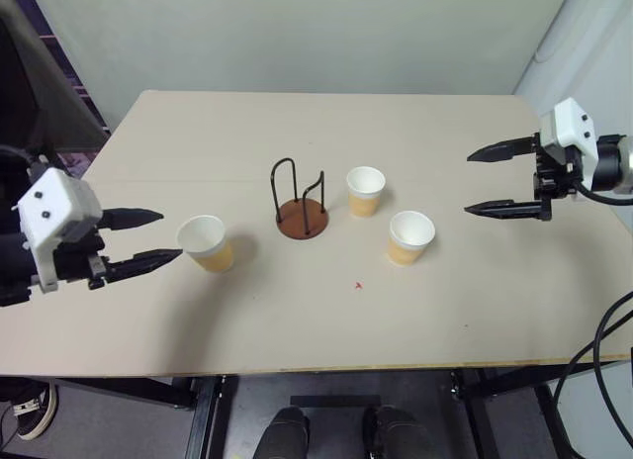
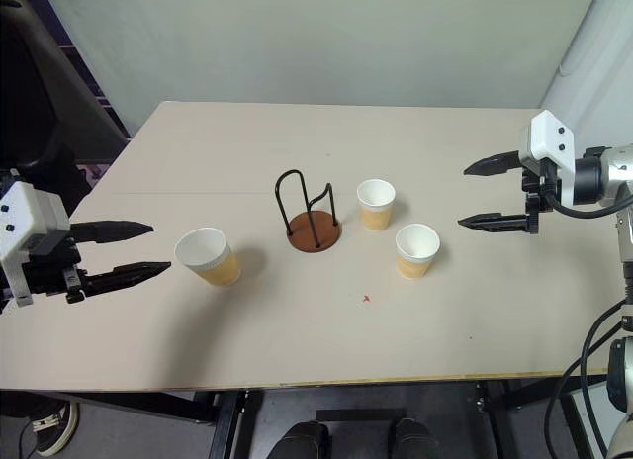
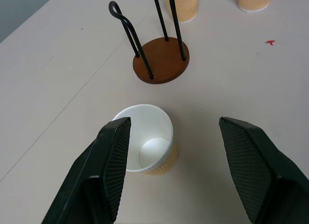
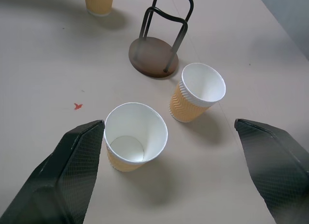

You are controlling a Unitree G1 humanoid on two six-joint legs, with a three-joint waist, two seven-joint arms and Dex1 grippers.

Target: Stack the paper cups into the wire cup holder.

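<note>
Three paper cups stand upright on the table: one (image 1: 207, 243) left of the wire cup holder (image 1: 300, 204), one (image 1: 366, 191) just right of it, one (image 1: 410, 236) further right and nearer the front. The holder has a reddish-brown disc base and black wire loops and holds nothing. My left gripper (image 1: 155, 236) hovers open just left of the left cup (image 3: 147, 146), its fingers (image 3: 108, 166) pointing at it. My right gripper (image 1: 477, 182) is open, raised to the right of the two right cups (image 4: 134, 136) (image 4: 199, 91).
The beige table (image 1: 316, 321) has a small red mark (image 1: 358, 285) near the middle front. A grey wall stands behind the far edge. Black cables hang off the right side (image 1: 593, 360).
</note>
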